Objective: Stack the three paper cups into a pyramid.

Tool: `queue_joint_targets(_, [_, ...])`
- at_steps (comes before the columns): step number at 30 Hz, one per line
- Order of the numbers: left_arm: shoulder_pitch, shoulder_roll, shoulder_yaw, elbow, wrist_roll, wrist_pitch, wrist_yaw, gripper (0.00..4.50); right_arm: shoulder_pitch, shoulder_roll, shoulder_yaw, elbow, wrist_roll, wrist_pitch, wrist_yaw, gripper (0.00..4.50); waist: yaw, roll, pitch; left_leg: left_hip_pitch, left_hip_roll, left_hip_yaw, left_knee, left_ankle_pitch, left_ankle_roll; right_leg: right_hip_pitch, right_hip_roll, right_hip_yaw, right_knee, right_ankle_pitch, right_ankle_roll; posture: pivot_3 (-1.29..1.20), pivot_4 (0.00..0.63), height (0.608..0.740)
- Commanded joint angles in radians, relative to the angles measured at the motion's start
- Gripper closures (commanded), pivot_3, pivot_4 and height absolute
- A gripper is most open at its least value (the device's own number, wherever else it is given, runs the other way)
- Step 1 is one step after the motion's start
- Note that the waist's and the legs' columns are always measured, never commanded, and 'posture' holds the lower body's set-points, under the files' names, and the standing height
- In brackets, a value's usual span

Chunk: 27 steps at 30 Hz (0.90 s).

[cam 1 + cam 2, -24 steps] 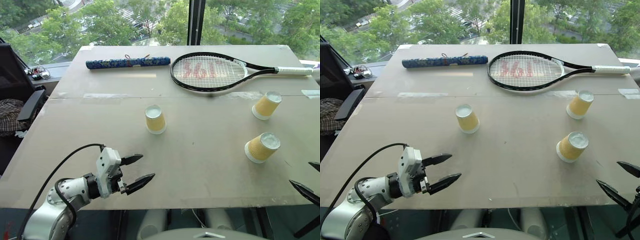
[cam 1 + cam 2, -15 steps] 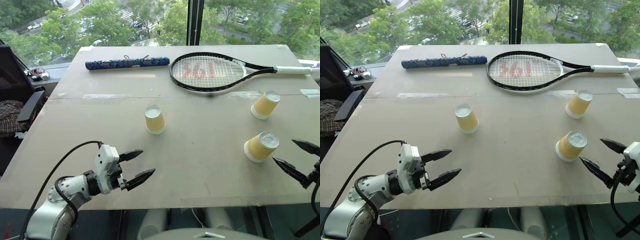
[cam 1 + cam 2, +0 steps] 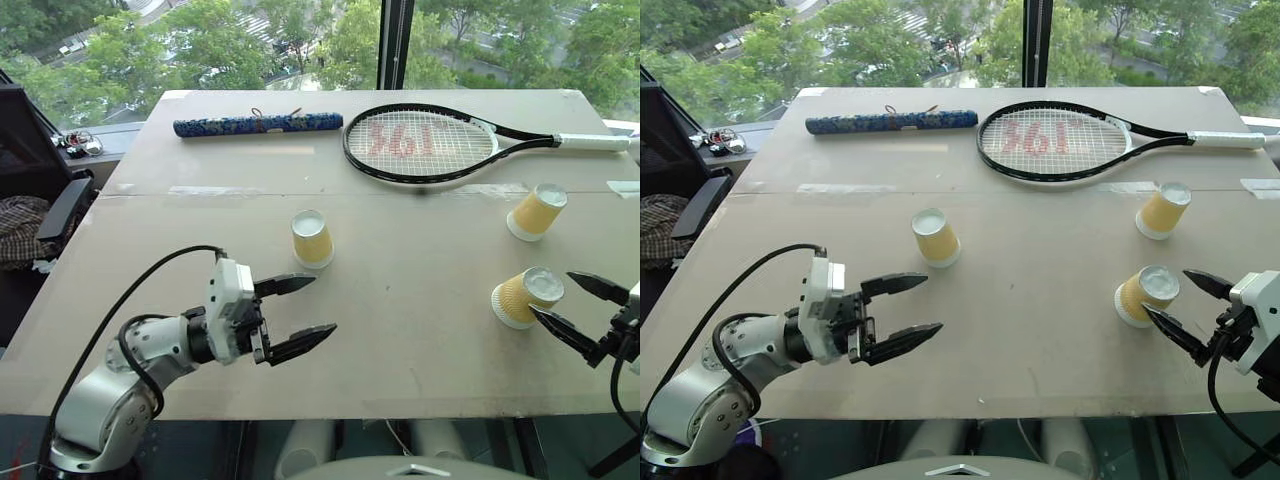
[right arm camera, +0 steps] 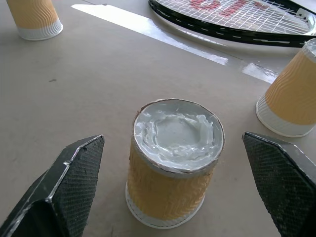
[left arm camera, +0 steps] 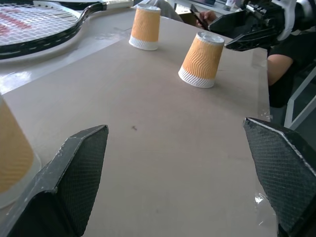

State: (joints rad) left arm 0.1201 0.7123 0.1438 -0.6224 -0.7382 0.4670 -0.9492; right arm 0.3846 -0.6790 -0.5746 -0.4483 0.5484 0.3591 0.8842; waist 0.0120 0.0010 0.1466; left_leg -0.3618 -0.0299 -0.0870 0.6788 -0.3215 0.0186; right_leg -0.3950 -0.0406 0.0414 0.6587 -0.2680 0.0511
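1. Cups, all three upside down and well apart on the worktop (image 3: 420, 340): one cup (image 3: 311, 238) near the middle, a second cup (image 3: 537, 211) by the right edge just in front of the tennis racket (image 3: 420, 144), a third cup (image 3: 526, 297) nearer the front right corner. No pyramid yet.
2. Right gripper (image 3: 568, 309) has its fingers spread wide, tips flanking the third cup without touching it. Left gripper (image 3: 297, 315) is likewise spread, empty, over the front of the worktop, short of the middle cup.
3. Step in hand, as I judge it: grasp the third cup. Advice: centre the cup between the fingers, close on the ribbed wall below the white base, and squeeze lightly, since paper will crush or tip.
4. Against the earlier frames: the right gripper has come in from the front right corner to the third cup; the left gripper has advanced toward the middle cup. Cups, racket and blue roll (image 3: 256, 125) have not shifted.
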Motion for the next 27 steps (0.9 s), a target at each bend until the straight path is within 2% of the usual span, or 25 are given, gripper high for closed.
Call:
queue_joint_targets(1, [-0.021,0.019,-0.01,-0.046,-0.019,0.008,-0.006,0.0,-0.027,-0.012,0.034,0.023,-0.027,-0.019,-0.011,0.07,-0.002,0.0,0.0,0.0,0.0,0.0,0.0,0.0,0.0,0.0,0.0,0.0,0.0,0.0,0.0,0.0,0.15,0.74])
queue_joint_targets(6, [-0.006,0.022,-0.008,-0.04,-0.008,-0.006,-0.023,0.0,-0.083,-0.013,0.077,0.066,-0.031,0.007,-0.029,0.07,-0.002,0.0,0.0,0.0,0.0,0.0,0.0,0.002,-0.003,0.0,0.001,0.0,0.0,0.0,0.0,0.0,0.15,0.74])
queue_joint_targets(9, [0.016,0.022,-0.005,-0.038,0.002,-0.02,-0.033,0.0,-0.113,-0.008,0.102,0.074,-0.02,0.012,-0.023,0.84,-0.002,0.001,0.001,0.0,0.0,0.001,0.0,0.002,-0.003,0.0,0.001,0.001,0.0,0.0,0.0,0.0,0.15,0.74])
queue_joint_targets(11, [0.03,0.022,-0.003,-0.038,0.008,-0.026,-0.037,0.0,-0.119,-0.008,0.111,0.07,-0.023,0.005,-0.023,1.62,-0.001,0.001,0.001,0.0,0.0,0.0,0.0,0.002,-0.003,0.0,0.001,0.001,0.0,0.0,0.0,0.0,0.15,0.74])
queue_joint_targets(12, [0.038,0.021,-0.002,-0.036,0.013,-0.031,-0.039,0.0,-0.123,-0.006,0.114,0.069,-0.026,0.002,-0.027,2.22,0.0,0.001,0.001,0.0,0.0,0.0,0.0,0.002,-0.003,0.0,0.001,0.001,0.0,0.0,0.0,0.0,0.15,0.74])
queue_joint_targets(14, [0.059,0.005,-0.001,-0.025,0.057,-0.075,-0.029,0.0,-0.133,-0.01,0.122,0.061,-0.023,0.002,-0.025,2.59,-0.001,0.001,0.001,0.0,0.0,0.0,0.0,0.002,-0.003,0.0,0.001,0.0,0.0,0.0,0.0,0.0,0.15,0.74])
queue_joint_targets(18, [0.092,-0.062,0.034,0.023,0.065,-0.125,0.018,0.0,-0.204,-0.016,0.181,0.023,-0.015,0.021,-0.034,2.61,-0.004,0.001,0.001,0.0,0.0,0.001,0.0,0.002,-0.003,0.0,0.001,0.001,0.0,0.0,0.0,0.0,0.15,0.74])
queue_joint_targets(20, [0.113,-0.048,0.047,0.048,0.063,-0.134,-0.023,0.0,-0.276,-0.012,0.254,-0.003,-0.024,0.041,-0.049,2.61,-0.016,0.001,0.001,0.001,0.0,0.001,0.0,0.002,-0.003,0.0,0.001,0.001,0.0,0.0,0.0,0.0,0.15,0.74])
queue_joint_targets(27, [0.184,-0.034,0.101,0.04,0.027,-0.133,-0.055,0.0,-0.646,0.066,0.561,0.073,-0.157,0.134,-0.16,2.61,-0.03,0.001,0.003,0.0,0.0,0.001,0.0,0.002,-0.004,-0.002,0.001,0.001,0.001,0.0,0.0,0.0,0.15,0.74])
